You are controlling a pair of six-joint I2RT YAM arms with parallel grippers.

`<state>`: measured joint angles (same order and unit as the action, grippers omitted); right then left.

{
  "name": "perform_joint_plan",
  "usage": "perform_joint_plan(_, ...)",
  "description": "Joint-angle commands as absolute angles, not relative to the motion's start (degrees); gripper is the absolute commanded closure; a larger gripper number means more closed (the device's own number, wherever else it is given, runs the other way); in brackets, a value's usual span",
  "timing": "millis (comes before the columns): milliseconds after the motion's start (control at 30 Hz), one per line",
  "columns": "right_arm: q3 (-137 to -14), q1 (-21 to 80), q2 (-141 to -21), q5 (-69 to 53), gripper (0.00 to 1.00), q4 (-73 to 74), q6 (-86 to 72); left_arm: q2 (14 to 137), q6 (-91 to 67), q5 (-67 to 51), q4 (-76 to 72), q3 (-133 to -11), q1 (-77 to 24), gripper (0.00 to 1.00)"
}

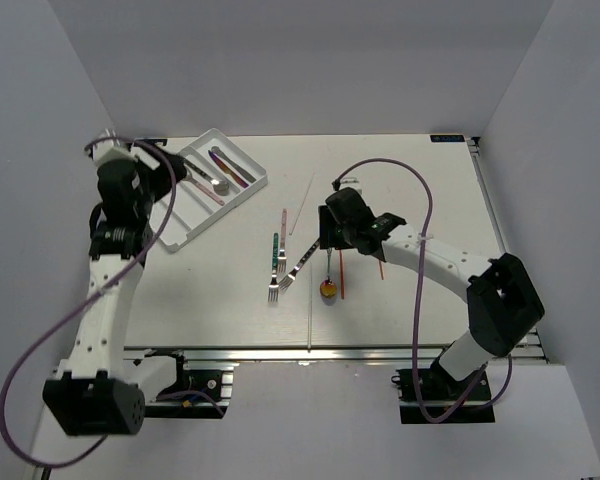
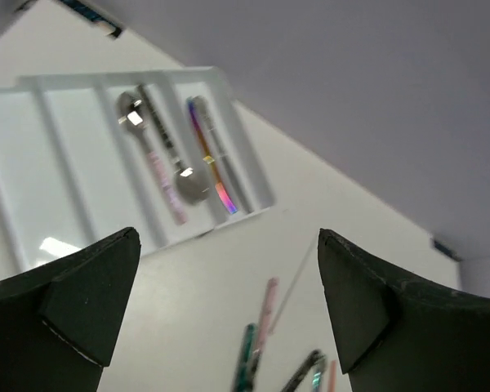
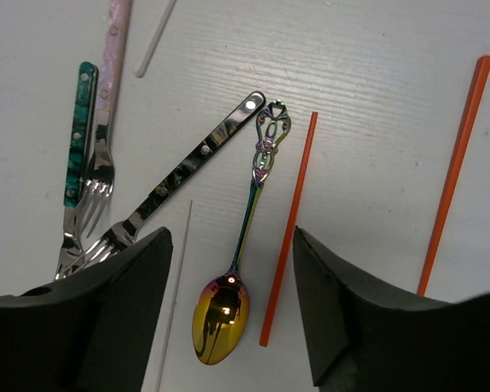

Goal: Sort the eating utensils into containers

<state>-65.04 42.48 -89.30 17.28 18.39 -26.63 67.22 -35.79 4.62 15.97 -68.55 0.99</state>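
Low centre, framed by the parted right jaws, the spoon (image 3: 247,224): straddle its thin handle squarely before closing. Left jaws gape.

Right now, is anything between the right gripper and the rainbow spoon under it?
Nothing visible. The rainbow spoon lies uncovered below the open right gripper. A red stick lies close beside its handle and a thin white stick on the other side; neither crosses it.

A lab cell: bare white walls (image 1: 300,60) enclose a table (image 1: 420,190), left arm (image 1: 105,300) and right arm (image 1: 442,262) bolted to aluminium rails (image 1: 270,352).
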Motion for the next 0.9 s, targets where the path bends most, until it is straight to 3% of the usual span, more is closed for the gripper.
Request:
perform_joint_plan(0,-65.74,43.24,-90.35,21.27,0.36,18.64,-29.88,62.07,-27.34,9.48,23.9,-55.86,1.32,0.02)
perform_joint_plan(33,-65.57,43.42,-90.7,21.1,0.41,18.28,-30.58,58.22,-25.42,10.36,24.43,-53.55,1.32,0.02)
perform_joint_plan(133,-65.92,44.29,-92.98,22.23,0.44,17.93,-31.64,54.06,-23.99,14.06,24.09,-46.09,1.23,0.02)
perform_joint_plan(567,-64.95,46.32,-100.81,22.33,0.48,17.58,-33.75,53.88,-23.64,5.89,23.99,-45.62,0.88,0.02)
perform_joint_plan(700,-65.48,46.32,-103.27,21.45,0.64,17.05,-33.92,53.88,-23.56,5.8,24.17,-45.44,0.88,0.02)
perform_joint_plan(867,-64.34,46.32,-106.17,20.31,0.68,15.91,-34.72,53.96,-23.29,5.63,24.26,-45.44,0.79,0.02)
